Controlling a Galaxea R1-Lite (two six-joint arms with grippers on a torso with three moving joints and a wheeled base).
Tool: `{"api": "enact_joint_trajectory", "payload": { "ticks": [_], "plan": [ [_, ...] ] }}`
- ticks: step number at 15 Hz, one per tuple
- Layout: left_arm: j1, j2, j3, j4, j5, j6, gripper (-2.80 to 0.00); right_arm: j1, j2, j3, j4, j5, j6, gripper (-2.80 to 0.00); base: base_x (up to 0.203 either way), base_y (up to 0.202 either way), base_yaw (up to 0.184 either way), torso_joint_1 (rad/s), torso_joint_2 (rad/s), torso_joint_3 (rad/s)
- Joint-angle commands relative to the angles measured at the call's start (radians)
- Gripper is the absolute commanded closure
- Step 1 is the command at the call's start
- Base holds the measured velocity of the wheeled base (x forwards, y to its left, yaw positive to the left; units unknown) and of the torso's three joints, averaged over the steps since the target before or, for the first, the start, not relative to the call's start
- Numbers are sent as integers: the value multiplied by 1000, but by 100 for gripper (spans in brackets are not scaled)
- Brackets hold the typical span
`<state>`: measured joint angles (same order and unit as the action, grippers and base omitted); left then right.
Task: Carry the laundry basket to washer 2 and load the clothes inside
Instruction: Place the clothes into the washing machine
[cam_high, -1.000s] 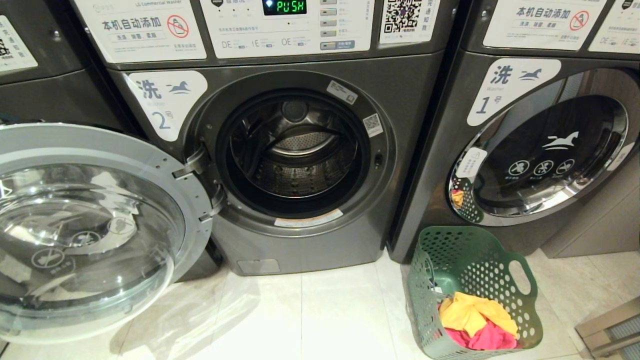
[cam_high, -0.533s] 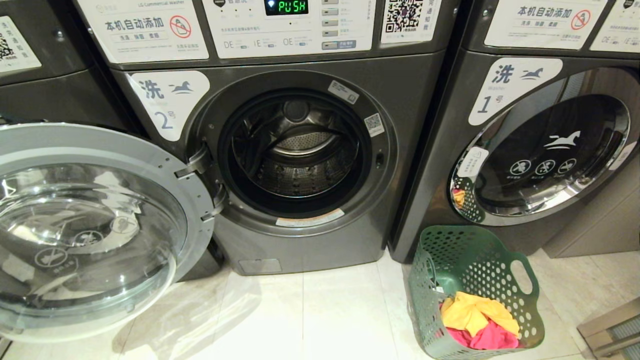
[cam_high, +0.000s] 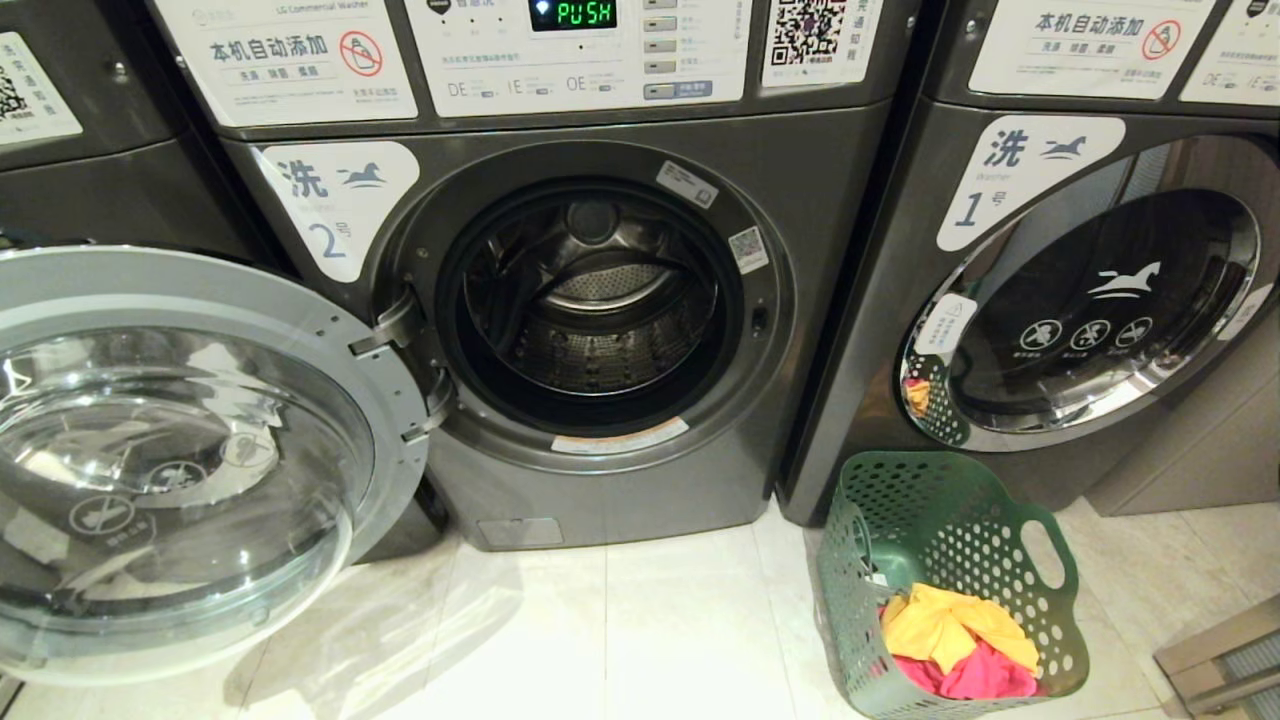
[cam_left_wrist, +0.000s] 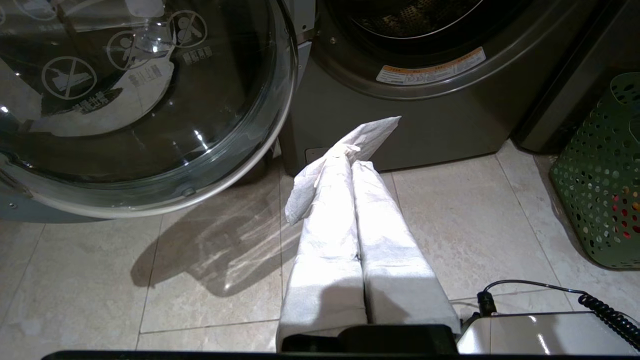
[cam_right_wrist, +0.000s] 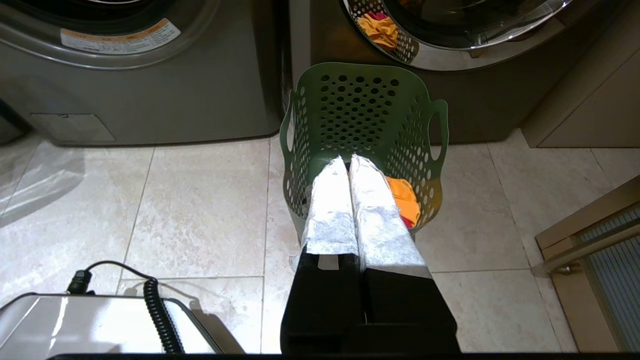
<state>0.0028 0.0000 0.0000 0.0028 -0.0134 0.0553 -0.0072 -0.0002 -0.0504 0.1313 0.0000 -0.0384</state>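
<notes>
Washer 2 (cam_high: 600, 300) stands straight ahead in the head view with its round glass door (cam_high: 180, 460) swung wide open to the robot's left, hinged at the drum's left edge. The steel drum (cam_high: 595, 300) behind the opening looks bare, though its near floor is hidden by the dark seal. The green display (cam_high: 572, 13) above reads "PUSH".

The laundry basket (cam_high: 945, 580) sits on the pale tiled floor (cam_high: 650, 640), to the right of washer 2 and just in front of the washer labelled 1 (cam_high: 1050, 300), whose door is shut. Yellow and pink clothes (cam_high: 960, 640) lie bunched in the basket's bottom.

Neither arm shows in the head view. In the left wrist view the left gripper (cam_left_wrist: 367, 142) hangs low over the floor, pointing at the base of washer 2, its cloth-wrapped fingers pressed together with nothing between them. In the right wrist view the right gripper (cam_right_wrist: 345, 160) points over the basket's near rim, its fingers likewise closed and empty.
</notes>
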Motion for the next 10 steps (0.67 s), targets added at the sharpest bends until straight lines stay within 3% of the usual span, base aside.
{"api": "enact_joint_trajectory", "payload": {
  "ticks": [1, 10],
  "plan": [
    [0, 2, 0, 0, 0, 1, 0, 0, 0, 0, 1, 0, 0, 0, 0, 0, 0, 2, 6, -53],
    [0, 2, 0, -1, 4, 0, 0, 0, 0, 0, 1, 1, 0, 0, 0, 0, 0, 3, 3, -176]
  ]
}}
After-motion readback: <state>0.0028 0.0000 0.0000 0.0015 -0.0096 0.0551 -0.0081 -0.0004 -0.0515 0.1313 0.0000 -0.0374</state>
